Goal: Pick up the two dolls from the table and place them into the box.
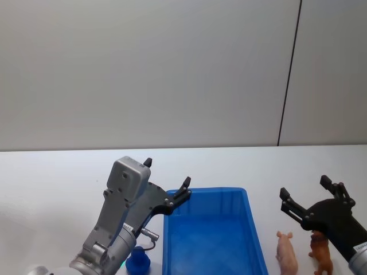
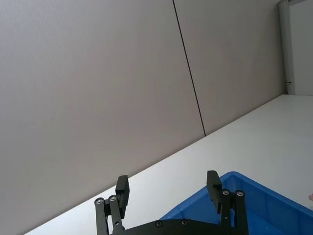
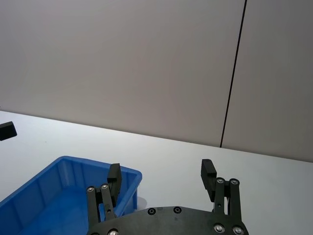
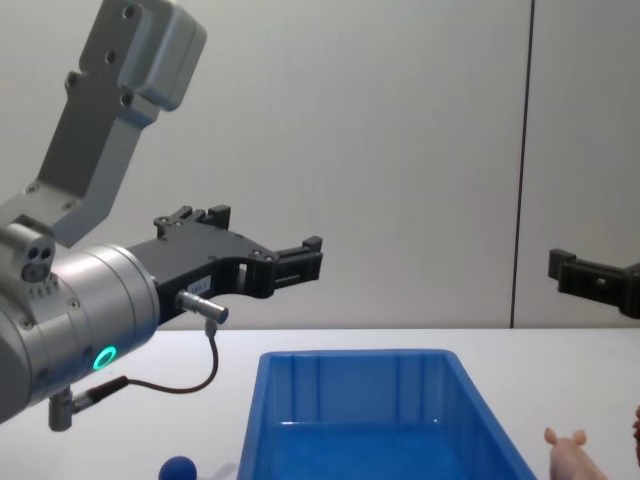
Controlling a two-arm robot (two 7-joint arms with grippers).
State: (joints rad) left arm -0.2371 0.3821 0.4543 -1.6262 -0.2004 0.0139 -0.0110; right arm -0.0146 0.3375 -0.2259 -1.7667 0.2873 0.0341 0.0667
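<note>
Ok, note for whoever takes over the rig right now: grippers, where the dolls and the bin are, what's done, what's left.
Left gripper: open, empty, raised near the rear left corner of the bright-blue ribbed plastic bin.
Right gripper: open, empty, raised by the dolls.
Pale pink soft pig doll and reddish-brown soft animal doll: both on the white tabletop, right of the bin.
Done: nothing; no doll in the bin.
Left: pick and bin both dolls.

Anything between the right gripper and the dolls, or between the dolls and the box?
Nothing visible. The right gripper, fingers open, hangs above the pink doll and brown doll, which stand on the table just right of the box.
</note>
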